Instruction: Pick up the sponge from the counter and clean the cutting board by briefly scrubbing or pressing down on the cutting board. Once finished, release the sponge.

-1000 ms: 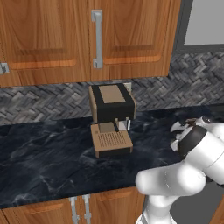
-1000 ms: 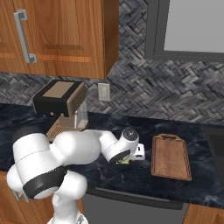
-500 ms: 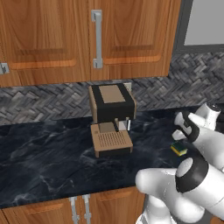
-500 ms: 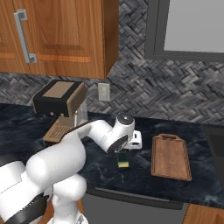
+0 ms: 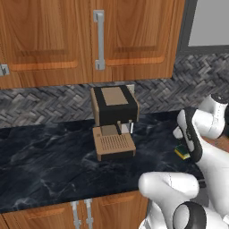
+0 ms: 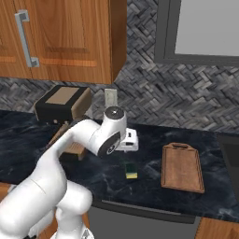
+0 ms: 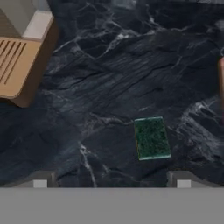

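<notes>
Item: small rectangular yellow sponge with dark green scrubbing layer (image 7: 151, 138), green face up on black marble-look counter (image 7: 109, 70) toward front edge, beside reddish-brown wooden cutting board (image 6: 182, 167) | Two-finger gripper (image 7: 111, 178): jaws open, above sponge, empty | Advice: centre sideways over sponge, then descend.

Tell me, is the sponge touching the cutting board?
Apart. The right base view shows bare black counter between the sponge and the cutting board.
</notes>
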